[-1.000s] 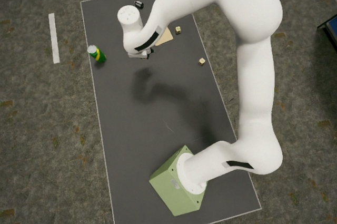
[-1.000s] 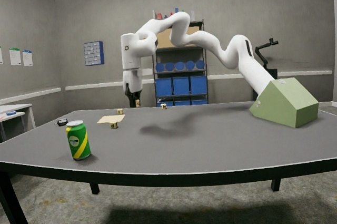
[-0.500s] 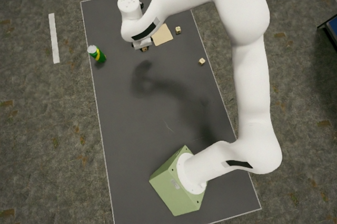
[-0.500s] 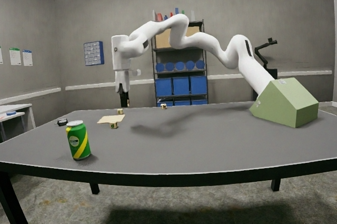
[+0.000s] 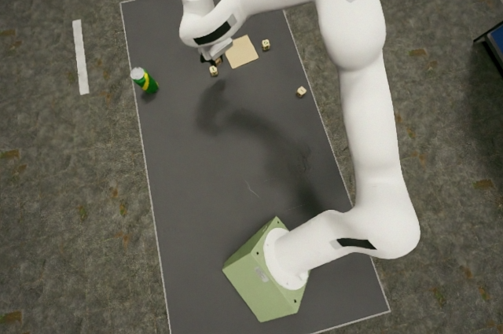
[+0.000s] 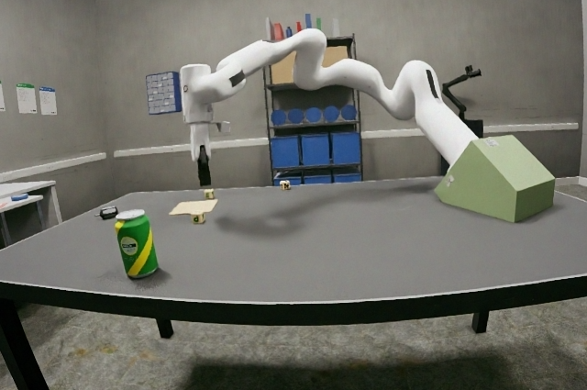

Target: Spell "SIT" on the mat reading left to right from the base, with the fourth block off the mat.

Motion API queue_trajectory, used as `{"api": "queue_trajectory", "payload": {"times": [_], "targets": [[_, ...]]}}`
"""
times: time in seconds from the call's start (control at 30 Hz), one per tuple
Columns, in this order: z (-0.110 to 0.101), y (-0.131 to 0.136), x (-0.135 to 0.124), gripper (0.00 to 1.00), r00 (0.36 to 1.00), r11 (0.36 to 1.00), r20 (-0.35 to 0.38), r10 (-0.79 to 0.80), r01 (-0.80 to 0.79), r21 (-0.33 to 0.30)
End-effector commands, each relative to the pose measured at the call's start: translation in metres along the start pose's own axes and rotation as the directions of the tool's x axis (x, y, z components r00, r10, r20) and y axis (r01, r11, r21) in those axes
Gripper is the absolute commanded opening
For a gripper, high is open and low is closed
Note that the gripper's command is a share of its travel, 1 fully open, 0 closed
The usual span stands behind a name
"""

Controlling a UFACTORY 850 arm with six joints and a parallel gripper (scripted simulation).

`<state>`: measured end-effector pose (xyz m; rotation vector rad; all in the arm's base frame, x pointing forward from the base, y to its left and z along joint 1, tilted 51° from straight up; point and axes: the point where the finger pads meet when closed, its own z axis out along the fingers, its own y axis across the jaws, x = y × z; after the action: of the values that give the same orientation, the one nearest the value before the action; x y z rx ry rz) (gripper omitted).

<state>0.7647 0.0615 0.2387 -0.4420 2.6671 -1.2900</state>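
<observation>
Beyond the mat's [image 5: 242,51] left edge, the tool [image 5: 211,58] grips a block [image 5: 218,60].

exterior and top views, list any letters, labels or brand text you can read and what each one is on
"d": front side face of the block by the mat's near edge.
"I", likely: top face of that same block, small in the top view.
Blocks at and: marks too small to read.
Green can's round label: blurred.
Wall sheets: unreadable.
Sticker on the green base: unreadable.
</observation>
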Motion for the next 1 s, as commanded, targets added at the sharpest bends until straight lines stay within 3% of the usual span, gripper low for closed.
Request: {"api": "queue_trajectory", "payload": {"times": [0.0,0.27,0.77,0.83,0.97], "targets": [[-0.001,-0.013,-0.012,0.28,0.990,0.991,-0.013,-0.137,0.137,-0.008],[-0.001,-0.029,-0.023,0.28,0.957,0.957,-0.012,-0.290,0.290,-0.011],[0.000,-0.074,-0.048,0.28,0.752,0.752,-0.005,-0.659,0.659,-0.018],[0.000,-0.074,-0.048,0.28,0.752,0.752,-0.005,-0.659,0.659,-0.018],[0.001,-0.088,-0.054,0.28,0.657,0.657,-0.001,-0.754,0.754,-0.020]]}}
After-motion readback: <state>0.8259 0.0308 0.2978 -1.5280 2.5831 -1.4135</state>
